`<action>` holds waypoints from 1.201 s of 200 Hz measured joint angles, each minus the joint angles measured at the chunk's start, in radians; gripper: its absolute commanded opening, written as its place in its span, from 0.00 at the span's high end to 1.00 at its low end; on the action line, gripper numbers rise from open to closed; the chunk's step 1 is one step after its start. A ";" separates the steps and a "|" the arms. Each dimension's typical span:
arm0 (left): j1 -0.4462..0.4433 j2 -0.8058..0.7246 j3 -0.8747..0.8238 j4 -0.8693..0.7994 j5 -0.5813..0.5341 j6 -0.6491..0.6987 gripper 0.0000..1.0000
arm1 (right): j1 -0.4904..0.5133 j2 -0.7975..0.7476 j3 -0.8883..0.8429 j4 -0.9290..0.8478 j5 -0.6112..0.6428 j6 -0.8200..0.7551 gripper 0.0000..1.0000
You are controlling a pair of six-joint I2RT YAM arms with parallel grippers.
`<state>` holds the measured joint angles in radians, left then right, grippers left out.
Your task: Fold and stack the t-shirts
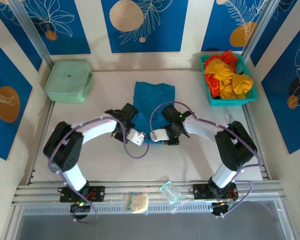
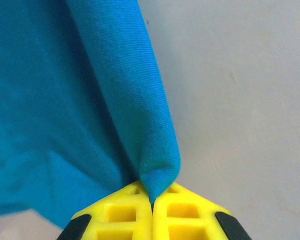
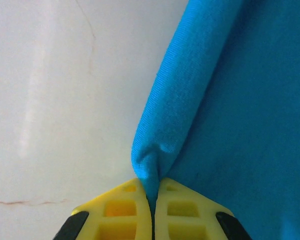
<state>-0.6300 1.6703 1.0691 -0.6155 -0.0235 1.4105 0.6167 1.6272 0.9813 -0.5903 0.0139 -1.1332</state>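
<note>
A deep teal-blue t-shirt (image 1: 154,100) lies partly folded in the middle of the table. Both grippers are at its near edge, close together. My left gripper (image 1: 141,140) is shut on a pinched fold of the teal cloth (image 2: 157,170), which rises from between the yellow fingertips (image 2: 125,210). My right gripper (image 1: 156,136) is also shut on a rolled edge of the same shirt (image 3: 155,150), squeezed between its yellow fingertips (image 3: 182,210). More t-shirts, red (image 1: 225,60) and yellow-orange (image 1: 232,80), are bunched in the basket at the back right.
The teal mesh basket (image 1: 230,102) stands at the back right corner. A pale green zip case (image 1: 68,80) sits at the back left. On the near rail lie a clear plastic piece (image 1: 170,191) and a pale lump (image 1: 138,202). Bare tabletop lies either side of the shirt.
</note>
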 measured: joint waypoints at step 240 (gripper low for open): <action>0.139 0.080 0.302 0.138 -0.048 -0.093 1.00 | -0.225 0.078 0.365 0.042 0.016 0.186 1.00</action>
<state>-0.4911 1.7504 1.3712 -0.4774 -0.0719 1.3178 0.3920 1.7054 1.3468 -0.5484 0.0296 -0.9470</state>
